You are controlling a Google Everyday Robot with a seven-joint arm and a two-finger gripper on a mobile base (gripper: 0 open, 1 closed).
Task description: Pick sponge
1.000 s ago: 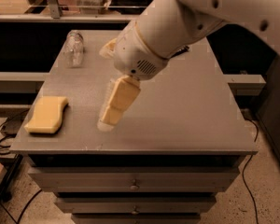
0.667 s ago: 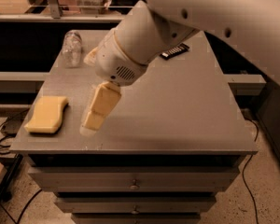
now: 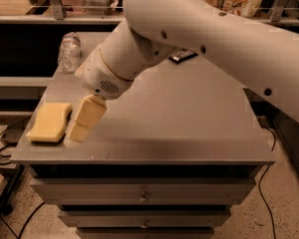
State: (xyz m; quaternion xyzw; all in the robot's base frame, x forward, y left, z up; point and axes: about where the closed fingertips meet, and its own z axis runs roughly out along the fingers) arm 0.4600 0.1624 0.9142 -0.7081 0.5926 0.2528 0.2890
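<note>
Sponge look: the sponge is a pale yellow, thick foam block with rounded corners. Its right side is pinched in at the middle.
Sponge place: lower left of the frame, flat on the grey table, close to the table's left and front edges.
Gripper place: the gripper is just right of the sponge, low over the table with its tip clear of the surface. It slants down and to the left from the white wrist.
Gripper state: it reads as one yellowish block, but it is fully open. It is not clamped on the sponge.
Gap: a thin dark strip shows between sponge and gripper, so they look apart, though only just.
Hidden: the arm crosses the upper frame and covers much of the far table. A dark flat object peeks out under it, too covered to name.
Hard to make out: a clear bottle lies at the far left corner of the table. Its label is unreadable.
Cut off: the drawers run out at the bottom edge.
Sponge axis: the long axis runs from the front left corner toward the back, leaning right, about parallel to the gripper beside it.
Sponge facing: broad face up, with one short end toward the front edge.
</note>
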